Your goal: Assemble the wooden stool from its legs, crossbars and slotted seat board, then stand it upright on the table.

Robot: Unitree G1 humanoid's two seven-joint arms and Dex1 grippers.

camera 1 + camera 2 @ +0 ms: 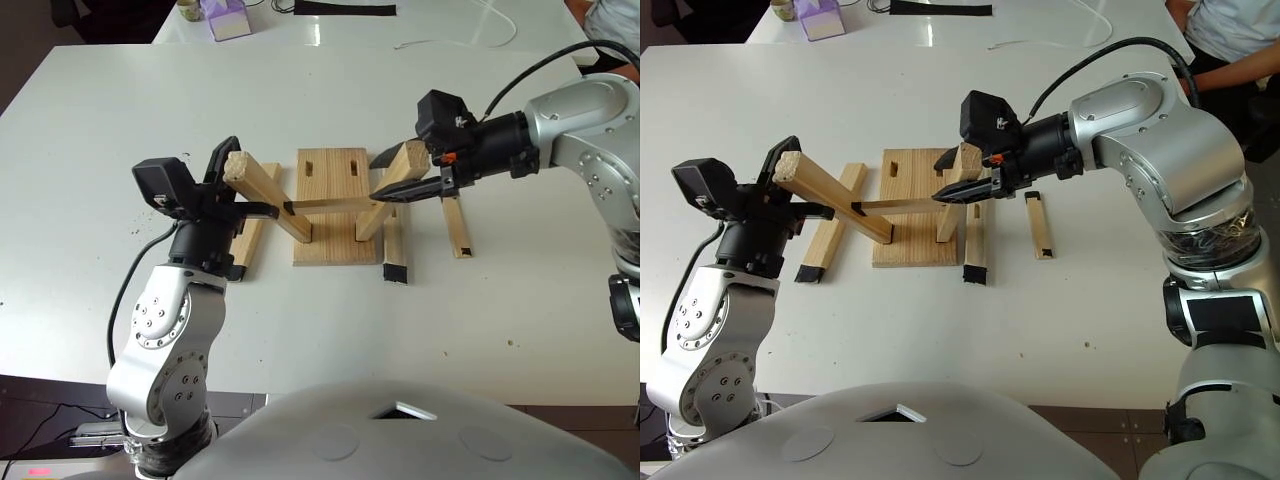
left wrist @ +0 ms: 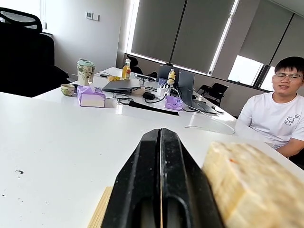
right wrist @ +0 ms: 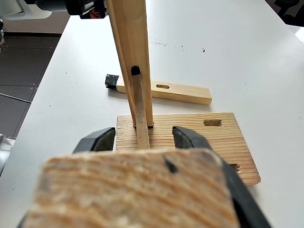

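The slotted seat board [image 1: 333,160] lies flat at the middle of the white table [image 1: 100,150], and everything else gathers around it. Out to the left of the board, the left gripper [image 1: 270,210] has its fingers [image 2: 159,180] pressed together with barely a seam between them. A tilted leg [image 1: 262,190] runs right beside them, its lower end resting on the board and its upper end raised out past the board's left side. What the fingers actually pinch cannot be made out. Over the board's right edge, the right gripper [image 1: 390,195] has its jaws clamped on either side of a second leg [image 1: 407,160], which leans with its foot on the board. A thin crossbar [image 1: 330,203] spans above the board between the two legs, one end seated in the tilted leg's slot. A spare leg [image 1: 830,232] lies flat just left of the board, and a black-capped leg [image 1: 393,250] lies along its right edge. A shorter wooden piece [image 1: 457,225] lies farther right.
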